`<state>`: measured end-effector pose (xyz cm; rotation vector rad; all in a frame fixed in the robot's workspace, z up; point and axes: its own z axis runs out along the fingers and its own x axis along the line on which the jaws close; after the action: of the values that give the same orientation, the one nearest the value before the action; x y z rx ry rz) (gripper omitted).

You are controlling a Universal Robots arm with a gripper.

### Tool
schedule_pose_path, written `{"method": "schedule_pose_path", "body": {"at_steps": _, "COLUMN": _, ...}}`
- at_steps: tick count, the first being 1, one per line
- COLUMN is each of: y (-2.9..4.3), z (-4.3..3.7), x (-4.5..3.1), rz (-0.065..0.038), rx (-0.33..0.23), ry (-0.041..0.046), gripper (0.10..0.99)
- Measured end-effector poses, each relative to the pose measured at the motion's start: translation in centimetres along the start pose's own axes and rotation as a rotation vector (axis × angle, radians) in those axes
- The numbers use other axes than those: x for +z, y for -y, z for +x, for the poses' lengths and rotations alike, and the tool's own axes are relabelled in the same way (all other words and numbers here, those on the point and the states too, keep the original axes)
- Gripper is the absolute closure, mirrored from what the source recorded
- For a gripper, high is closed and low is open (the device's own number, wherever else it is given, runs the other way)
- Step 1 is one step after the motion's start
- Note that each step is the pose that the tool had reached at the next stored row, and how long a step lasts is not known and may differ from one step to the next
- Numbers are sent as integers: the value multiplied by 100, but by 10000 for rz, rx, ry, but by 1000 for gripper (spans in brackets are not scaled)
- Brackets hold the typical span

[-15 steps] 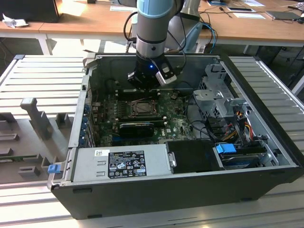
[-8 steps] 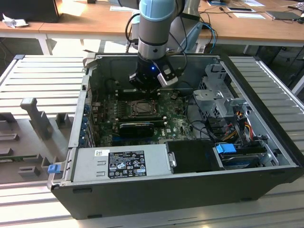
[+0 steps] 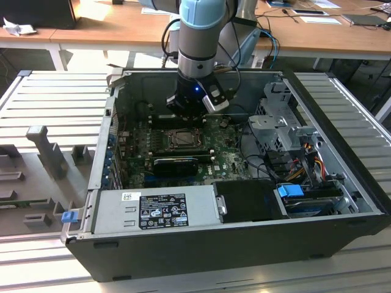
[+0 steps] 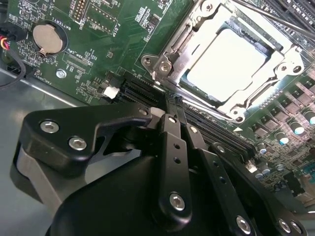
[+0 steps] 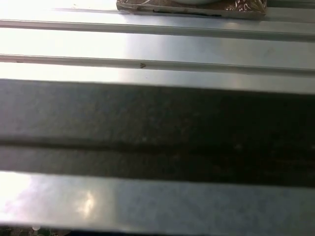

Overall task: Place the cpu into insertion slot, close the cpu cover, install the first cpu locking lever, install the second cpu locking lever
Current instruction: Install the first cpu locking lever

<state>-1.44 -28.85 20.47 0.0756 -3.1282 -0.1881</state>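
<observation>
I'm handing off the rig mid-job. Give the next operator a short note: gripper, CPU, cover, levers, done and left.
Gripper: jaws closed together, holding nothing, tips just off the socket's edge above the motherboard.
CPU: seated in the insertion slot.
CPU cover: down around the chip, framing it.
Done: placement; cover appears closed.
Left: I cannot tell whether either locking lever is latched; check both.

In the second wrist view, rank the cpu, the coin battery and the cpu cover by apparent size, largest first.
1. cpu cover, the frame around the chip.
2. cpu, inside the frame's window.
3. coin battery, clearly smallest.
</observation>
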Motion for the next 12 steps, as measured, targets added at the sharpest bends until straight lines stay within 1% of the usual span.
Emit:
{"method": "schedule_pose_path", "body": {"at_steps": 4, "y": 1, "z": -1, "x": 3, "rz": 38, "rx": -1, "ry": -6, "gripper": 980}}
{"method": "schedule_pose_path", "body": {"at_steps": 8, "y": 0, "z": -2, "x": 4, "rz": 84, "rx": 9, "ry": -57, "gripper": 980}}
{"method": "schedule_pose_path", "body": {"at_steps": 12, "y": 1, "z": -3, "x": 4, "rz": 159, "rx": 8, "ry": -81, "gripper": 980}}
